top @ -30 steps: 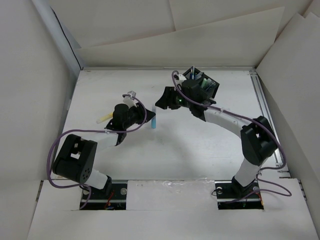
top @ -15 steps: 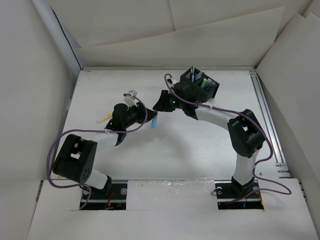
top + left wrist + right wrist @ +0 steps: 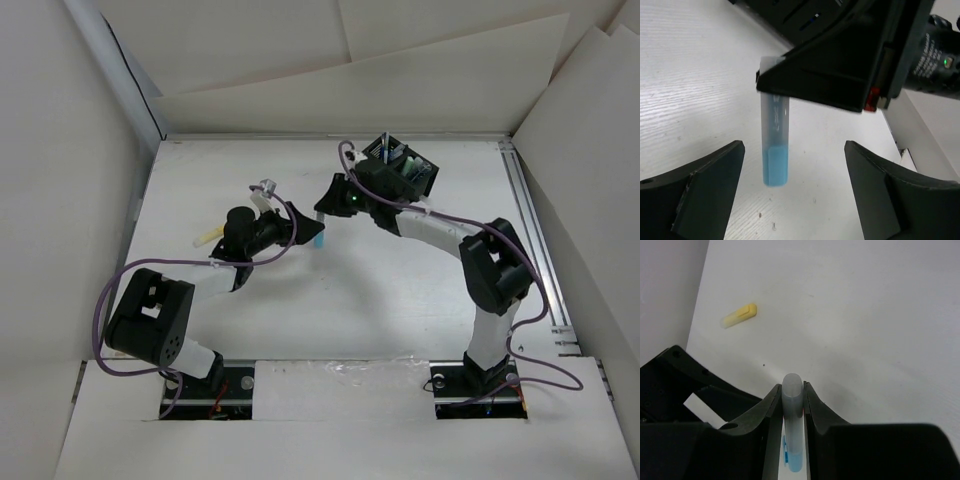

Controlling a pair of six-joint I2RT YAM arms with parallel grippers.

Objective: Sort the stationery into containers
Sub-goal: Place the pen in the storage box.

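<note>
I see right gripper point(image 3: 792, 390) clamped on light-blue marker point(image 3: 775, 150), left of black organiser point(image 3: 402, 166). Left gripper point(image 3: 794, 146) wide open, straddling it untouched. Yellow marker point(image 3: 739, 315) farther left.

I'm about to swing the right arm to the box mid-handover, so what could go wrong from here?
1. The right hand pinches the light-blue marker only near its top end. Most of it hangs free below, so it could swing or slip on the way to the organiser.
2. The left hand is open, but its fingers flank the marker on both sides. A sideways move by either arm could knock it loose.
</note>
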